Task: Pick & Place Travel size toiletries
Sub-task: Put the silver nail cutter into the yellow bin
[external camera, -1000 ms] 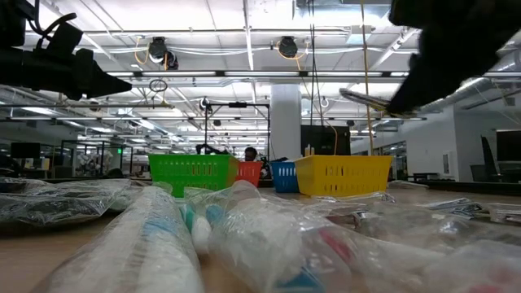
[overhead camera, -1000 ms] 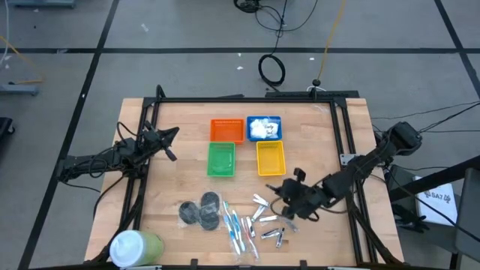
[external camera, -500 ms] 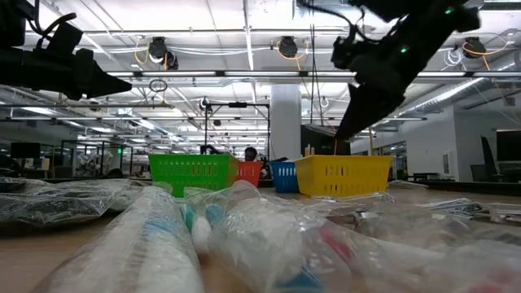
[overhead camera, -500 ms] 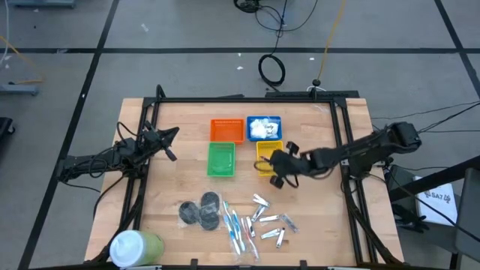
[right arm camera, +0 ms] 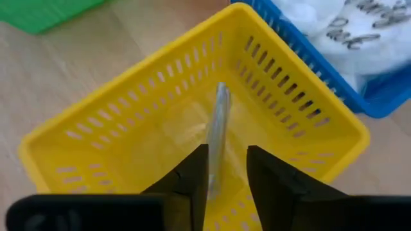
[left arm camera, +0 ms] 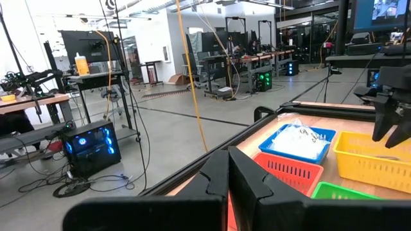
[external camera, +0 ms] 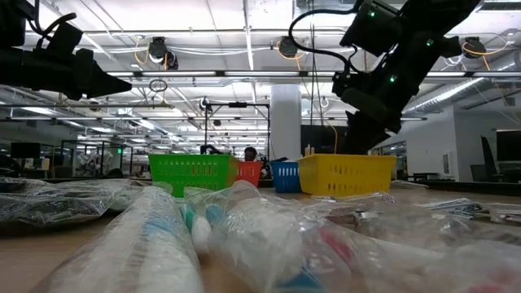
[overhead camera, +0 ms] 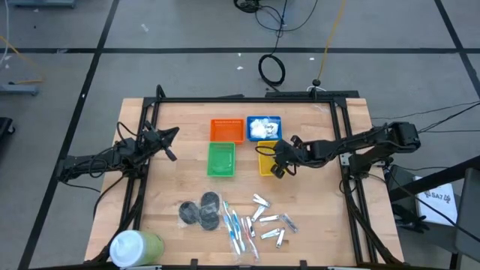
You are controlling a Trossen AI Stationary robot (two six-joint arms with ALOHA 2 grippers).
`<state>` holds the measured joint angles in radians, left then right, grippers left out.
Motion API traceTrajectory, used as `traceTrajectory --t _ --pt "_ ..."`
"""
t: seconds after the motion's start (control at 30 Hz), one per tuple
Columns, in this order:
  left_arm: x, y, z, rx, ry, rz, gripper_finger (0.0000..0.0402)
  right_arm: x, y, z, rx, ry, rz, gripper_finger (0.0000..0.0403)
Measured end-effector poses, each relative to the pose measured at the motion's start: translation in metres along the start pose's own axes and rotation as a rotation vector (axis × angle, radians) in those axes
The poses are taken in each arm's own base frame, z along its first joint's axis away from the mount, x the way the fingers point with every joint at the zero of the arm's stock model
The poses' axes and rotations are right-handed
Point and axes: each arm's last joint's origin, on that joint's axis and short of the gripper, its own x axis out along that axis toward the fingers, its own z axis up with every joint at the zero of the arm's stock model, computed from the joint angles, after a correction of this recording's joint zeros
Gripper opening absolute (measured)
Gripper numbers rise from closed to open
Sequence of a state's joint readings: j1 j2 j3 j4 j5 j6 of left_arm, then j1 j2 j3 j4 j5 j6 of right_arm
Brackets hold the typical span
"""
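Observation:
My right gripper [overhead camera: 276,165] hangs over the yellow basket [overhead camera: 264,150], fingers pointing down into it and standing apart [right arm camera: 228,154]. A slim silver clipper [right arm camera: 218,128] in clear wrap shows between the fingers, over the basket floor and close to one finger [right arm camera: 192,173]. More wrapped clippers [overhead camera: 270,223], toothbrushes [overhead camera: 236,229] and dark discs [overhead camera: 201,211] lie on the table near its front edge. White packets [overhead camera: 262,127] fill the blue basket. My left gripper [overhead camera: 172,135] waits shut near the table's left edge. My right gripper has the clipper's near end [right arm camera: 212,183] beside one finger, with a gap to the other finger. I cannot tell whether it touches the clipper or the clipper lies free in the basket.
The orange basket [overhead camera: 226,130] and green basket [overhead camera: 220,159] sit left of the blue and yellow ones. A white-and-green tub [overhead camera: 135,246] stands at the near left corner. A black frame [overhead camera: 247,100] runs around the table top.
My right gripper has come away from the clipper pile near the front edge and travelled toward the far edge and slightly left, ending over the yellow basket. A thin clipper stuck out of it on the way. The left arm has kept still.

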<state>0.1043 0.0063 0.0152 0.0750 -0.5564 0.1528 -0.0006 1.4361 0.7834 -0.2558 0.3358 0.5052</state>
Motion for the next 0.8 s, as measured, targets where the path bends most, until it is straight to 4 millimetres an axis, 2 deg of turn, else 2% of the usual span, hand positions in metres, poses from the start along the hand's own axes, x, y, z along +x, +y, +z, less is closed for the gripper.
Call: traceTrajectory --t 0.2,0.33,0.47,0.57,0.7,0.8 --pt "0.000 0.000 0.000 0.000 0.000 0.000 0.0001 -0.001 0.003 0.002 -0.027 -0.024 0.025 0.0139" --pt "0.000 0.000 0.000 0.000 0.000 0.000 0.0001 -0.013 0.014 0.009 -0.084 -0.088 0.192 0.0160" --pt "0.000 0.000 0.000 0.000 0.000 -0.001 0.0001 -0.039 0.030 0.013 -0.126 -0.184 0.391 0.0166" --pt "0.000 0.000 0.000 0.000 0.000 -0.001 0.0001 -0.063 0.044 0.007 -0.165 -0.219 0.530 0.0162" --pt "0.000 0.000 0.000 0.000 0.000 -0.001 0.0001 -0.093 0.065 -0.012 -0.182 -0.212 0.662 0.0157" --pt "0.000 0.000 0.000 0.000 0.000 -0.001 0.0001 -0.108 0.080 -0.028 -0.147 -0.208 0.690 0.0157"
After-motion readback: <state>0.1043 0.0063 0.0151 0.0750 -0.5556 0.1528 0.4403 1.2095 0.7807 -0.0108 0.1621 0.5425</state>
